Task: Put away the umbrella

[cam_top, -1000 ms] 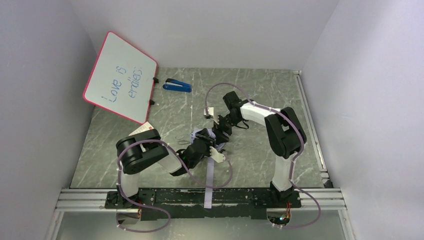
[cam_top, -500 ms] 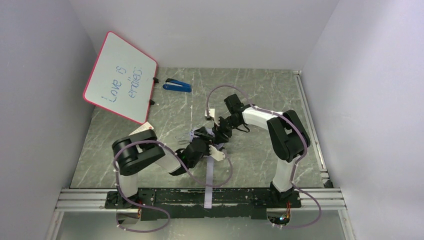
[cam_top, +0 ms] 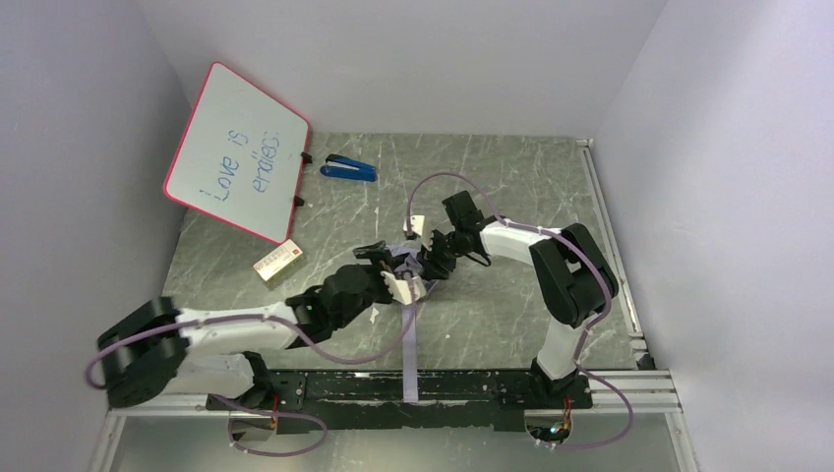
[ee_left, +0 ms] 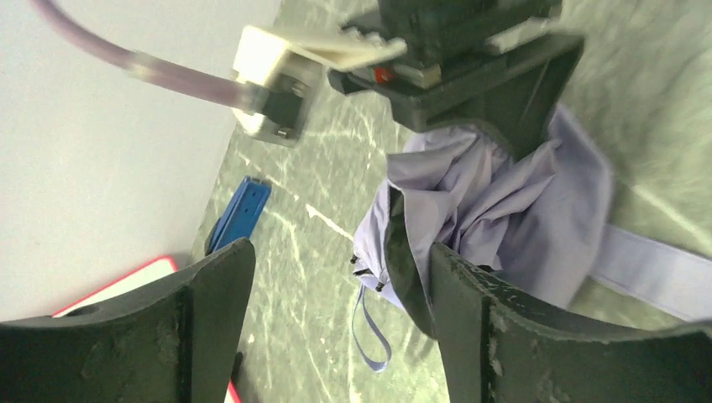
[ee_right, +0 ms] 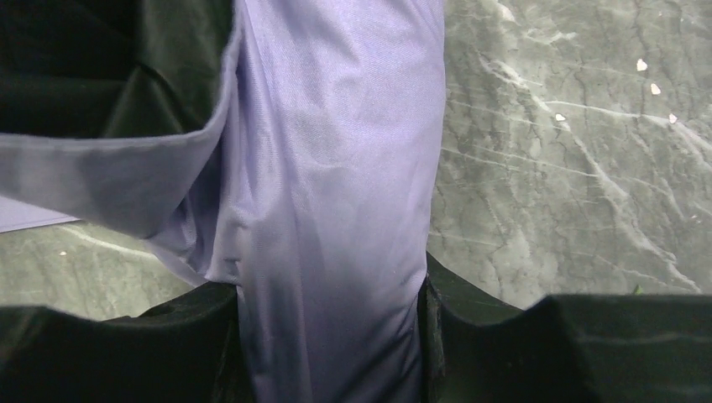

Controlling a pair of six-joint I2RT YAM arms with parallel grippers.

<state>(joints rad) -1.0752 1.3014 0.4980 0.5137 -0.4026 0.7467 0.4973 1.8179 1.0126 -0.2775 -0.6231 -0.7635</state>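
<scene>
Umbrella point(cam_top: 405, 262) sits mid-desk point(cam_top: 511, 295), between both arms.
Right gripper point(ee_right: 327, 336) jaws clenched on the bunched lilac canopy; left gripper point(ee_left: 336, 260) jaws released, just beside it. Fabric looks light, floppy and slick, ribs thin. Better to grab the stiff core than loose cloth.

Handwritten in blue on the whiteboard point(cam_top: 236, 149) at the surface's point(cam_top: 521, 187) far left corner: "Love is", then a word resembling "endless". Red print on the small box point(cam_top: 278, 262) beside it, unreadable.
</scene>
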